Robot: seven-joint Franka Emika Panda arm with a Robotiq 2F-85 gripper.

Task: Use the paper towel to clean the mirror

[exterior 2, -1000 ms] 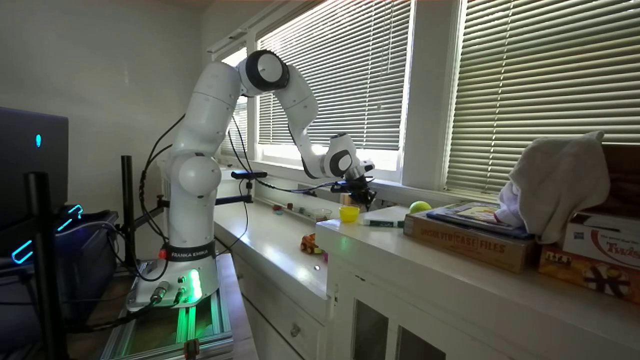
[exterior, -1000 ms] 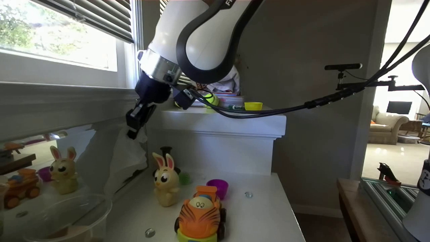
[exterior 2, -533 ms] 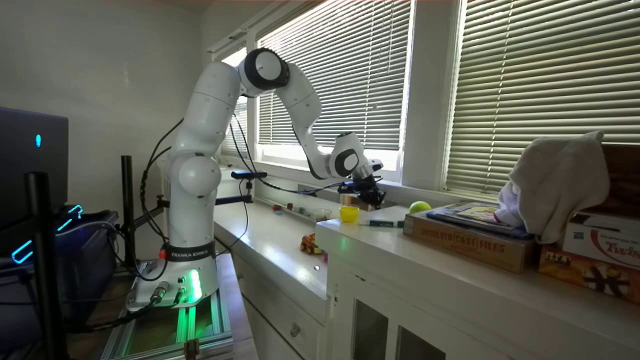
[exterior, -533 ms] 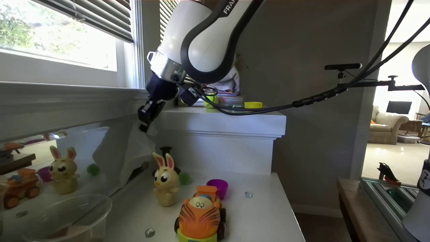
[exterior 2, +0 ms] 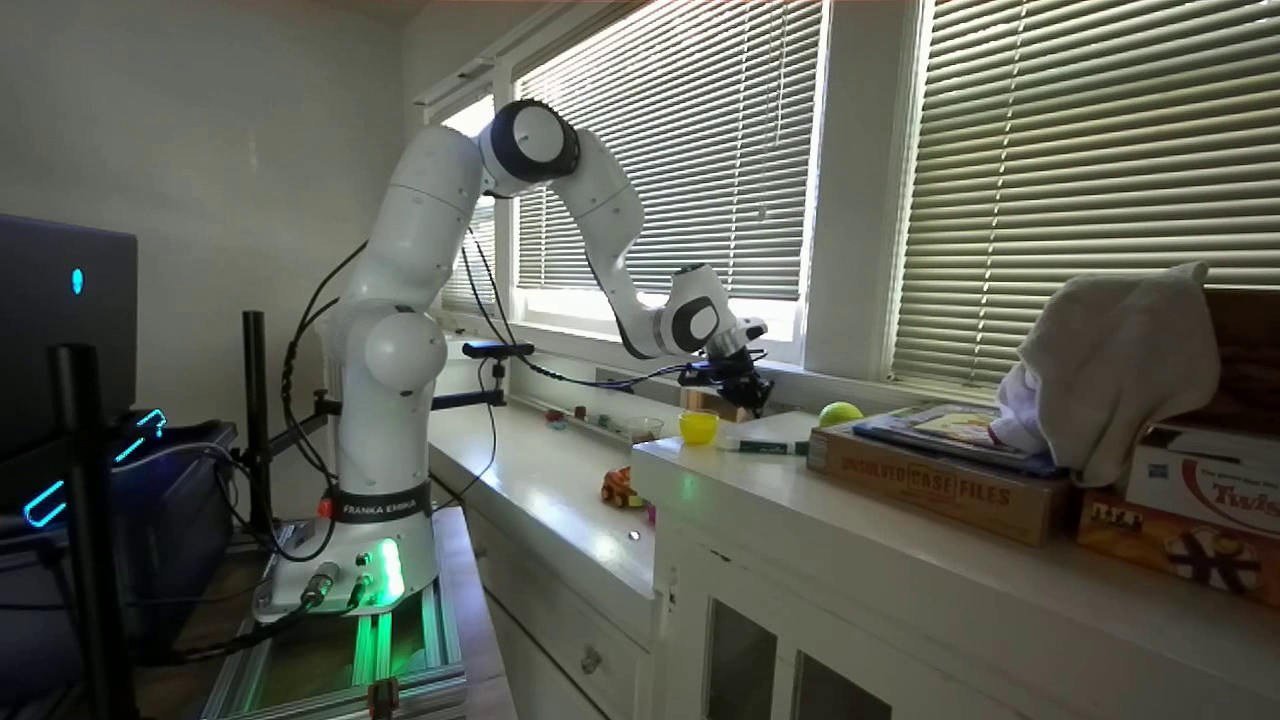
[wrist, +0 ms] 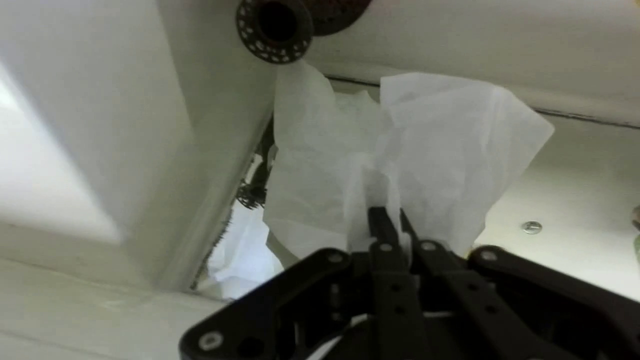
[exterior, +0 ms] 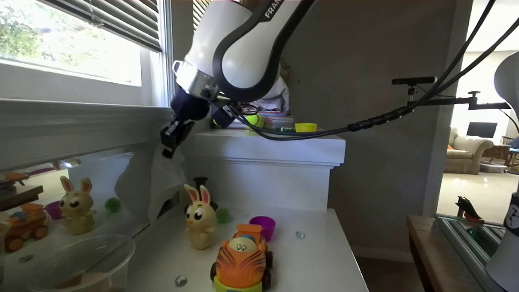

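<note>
My gripper [exterior: 167, 152] is shut on a white paper towel [exterior: 164, 174] and points down toward the mirror. It also shows in an exterior view [exterior 2: 755, 408]. In the wrist view the two fingers [wrist: 392, 220] pinch a fold of the towel [wrist: 440, 145], which spreads out on both sides beyond the fingertips. The mirror [exterior: 101, 182] runs along the back wall under the window ledge and reflects the toys. The towel hangs over the mirror's far end, by the corner. In the wrist view part of the mirror [wrist: 242, 245] shows the towel's reflection. Exact contact is hard to tell.
A bunny toy [exterior: 200, 219], an orange tiger car [exterior: 241, 259], a purple cup [exterior: 263, 228] and a clear tub [exterior: 121, 269] stand on the counter. A dark holder [wrist: 276, 30] stands by the corner. The window ledge [exterior: 81, 125] juts above the mirror.
My gripper and the towel have moved toward the far corner and slightly up, then a little back. The green spiky ball's reflection now shows in the mirror. The towel stays gripped.
</note>
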